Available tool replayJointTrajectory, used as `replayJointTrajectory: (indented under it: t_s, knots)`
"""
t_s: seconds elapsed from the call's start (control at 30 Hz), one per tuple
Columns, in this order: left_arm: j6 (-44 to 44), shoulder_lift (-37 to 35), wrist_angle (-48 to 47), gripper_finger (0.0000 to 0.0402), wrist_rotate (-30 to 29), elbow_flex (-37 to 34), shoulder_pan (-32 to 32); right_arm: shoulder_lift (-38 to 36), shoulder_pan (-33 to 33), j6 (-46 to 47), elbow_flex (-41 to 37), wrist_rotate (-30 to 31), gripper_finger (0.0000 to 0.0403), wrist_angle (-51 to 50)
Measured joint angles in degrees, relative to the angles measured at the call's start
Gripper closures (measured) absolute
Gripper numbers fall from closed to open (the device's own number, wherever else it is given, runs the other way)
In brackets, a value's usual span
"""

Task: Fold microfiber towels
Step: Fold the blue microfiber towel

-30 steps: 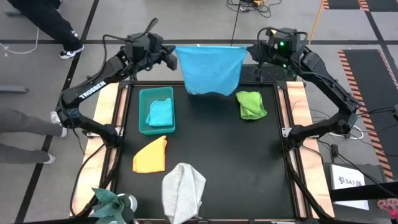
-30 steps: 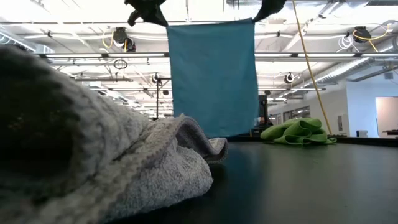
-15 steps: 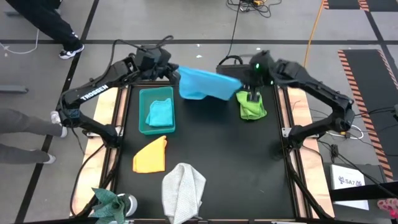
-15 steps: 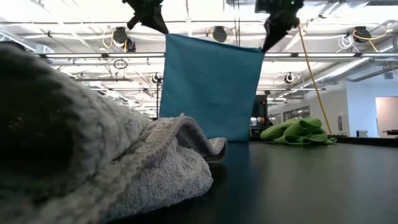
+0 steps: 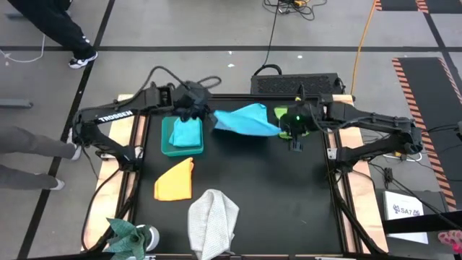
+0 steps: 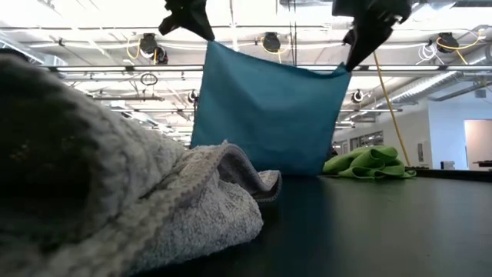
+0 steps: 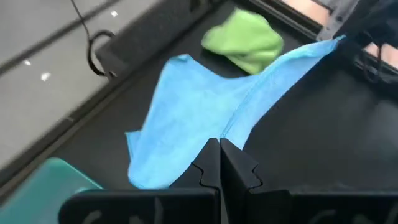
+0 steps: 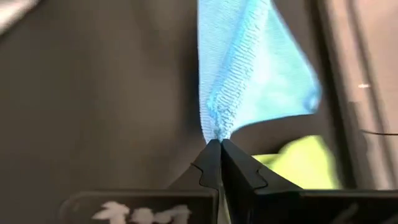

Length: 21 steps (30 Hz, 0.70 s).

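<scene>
Black desk (image 5: 260, 195) under open workshop ceiling. Light blue towel (image 5: 245, 120) is sagging between left fingers (image 5: 203, 115) and right fingers (image 5: 291, 134), each pinching one top corner. Judged light, limp, non-slippery; corners are the best hold.

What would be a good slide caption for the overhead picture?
Left gripper and right gripper, both shut on corners of the light blue microfiber towel, hold it stretched above the black table.

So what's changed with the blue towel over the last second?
Both arms swung the light blue towel forward and down over the mat, the left end effector and right end effector still shut on its corners. The other towels and teal bin haven't moved.
</scene>
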Motion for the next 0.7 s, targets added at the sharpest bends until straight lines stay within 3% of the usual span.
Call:
replayJointTrajectory:
  t_s: [0.23, 0.4, 0.7]
  knots:
    - [-8.7, 6.1, -8.7, 0.0401, -0.3, 0.0, -7.9, -1.8, 6.3, 7.5, -7.2, -1.8, 0.0403, 1.9]
    - [-13.3, 13.1, -9.8, 0.0401, 1.8, 0.0, -12.6, -2.3, 10.1, 12.0, -13.5, -3.5, 0.0403, 5.9]
    - [-22.1, 24.5, -8.2, 0.0401, 10.4, 0.0, -19.2, -3.0, 18.1, 21.5, -25.3, -10.0, 0.0403, 18.9]
